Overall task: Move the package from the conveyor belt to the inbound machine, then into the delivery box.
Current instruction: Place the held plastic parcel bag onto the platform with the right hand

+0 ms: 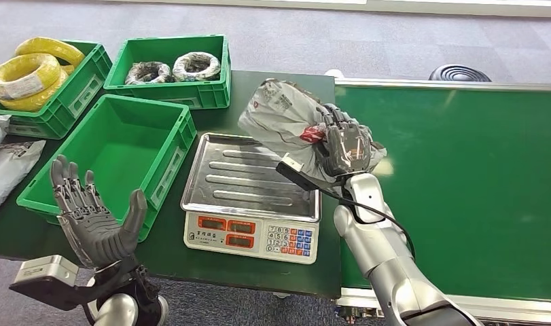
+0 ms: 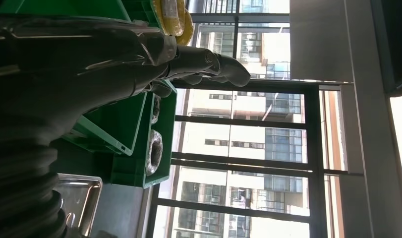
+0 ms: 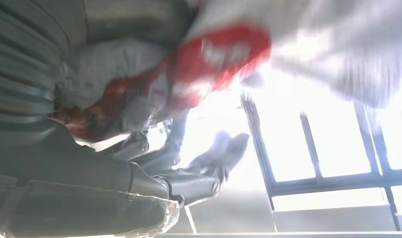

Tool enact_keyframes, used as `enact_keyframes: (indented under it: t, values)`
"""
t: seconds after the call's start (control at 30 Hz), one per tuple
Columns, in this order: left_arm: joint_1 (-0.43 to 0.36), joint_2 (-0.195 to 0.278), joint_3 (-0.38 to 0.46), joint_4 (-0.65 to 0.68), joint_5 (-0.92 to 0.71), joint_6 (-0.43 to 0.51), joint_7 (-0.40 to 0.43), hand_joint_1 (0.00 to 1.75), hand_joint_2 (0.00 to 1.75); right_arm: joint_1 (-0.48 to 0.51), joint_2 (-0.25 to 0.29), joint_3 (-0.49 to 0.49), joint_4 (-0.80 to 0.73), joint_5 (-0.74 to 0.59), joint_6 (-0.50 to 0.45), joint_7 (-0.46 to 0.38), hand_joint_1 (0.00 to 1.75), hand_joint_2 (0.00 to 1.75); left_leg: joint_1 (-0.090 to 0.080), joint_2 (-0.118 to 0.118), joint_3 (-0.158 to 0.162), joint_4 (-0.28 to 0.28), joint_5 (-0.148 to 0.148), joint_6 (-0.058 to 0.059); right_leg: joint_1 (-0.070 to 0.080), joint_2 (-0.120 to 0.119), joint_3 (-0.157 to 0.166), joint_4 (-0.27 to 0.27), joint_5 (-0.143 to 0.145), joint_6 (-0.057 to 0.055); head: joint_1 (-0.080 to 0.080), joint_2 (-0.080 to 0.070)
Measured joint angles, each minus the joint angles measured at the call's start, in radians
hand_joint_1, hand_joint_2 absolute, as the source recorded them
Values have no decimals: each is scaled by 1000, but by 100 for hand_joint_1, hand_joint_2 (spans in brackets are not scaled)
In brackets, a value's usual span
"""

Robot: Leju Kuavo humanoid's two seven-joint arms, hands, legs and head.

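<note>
Grey plastic package w/ a red mark on it is up in the air, held by the robot's right hand. The dark fingers are wrapped round the bag's lower end. Bag hangs over the far right corner of the silver tray, not touching it. The tray sits on top of the white scale, which has three red number screens and a keypad at the front. In the right wrist view the bag is v. close and blurry, red patch showing, w/ the hand curled under it.

Conveyor belt is the big green flat bit to the right of the scale, w/ a silver edge round it.

Left hand is held up near the table's front edge, palm showing, fingers spread wide, nothing in it. It sits just in front of the big green box. In the left wrist view the hand reaches out w/ windows behind it.

Behind that box are two more green bins. One at the back, mid, has rolls of dark wire in it. The one at far left has yellow cable coils. Two white bags lie at the table's left edge. Dark green table top is under it all.
</note>
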Motion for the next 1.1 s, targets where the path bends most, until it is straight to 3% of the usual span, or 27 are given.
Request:
enact_keyframes:
  t: [0.7, 0.9, 1.1]
  values:
    - [5, 22, -5, 19, 18, 8, 0, 0, 175, 38, -12, -32, -38, -46, -27, -49, 0, 175, 0, 0, 0, 0, 0, 0, 0, 0, 0, 0, 0, 0, 0, 0]
    - [14, 42, -13, 10, 3, 36, 0, 0, 175, 113, -29, -57, -206, -59, -45, -86, 0, 175, 0, 0, 0, 0, 0, 0, 0, 0, 0, 0, 0, 0, 0, 0]
    - [-18, 68, -25, -70, -116, 64, 0, 0, 175, 234, 11, -151, -488, -73, -51, -221, 0, 175, 0, 0, 0, 0, 0, 0, 0, 0, 0, 0, 0, 0, 0, 0]
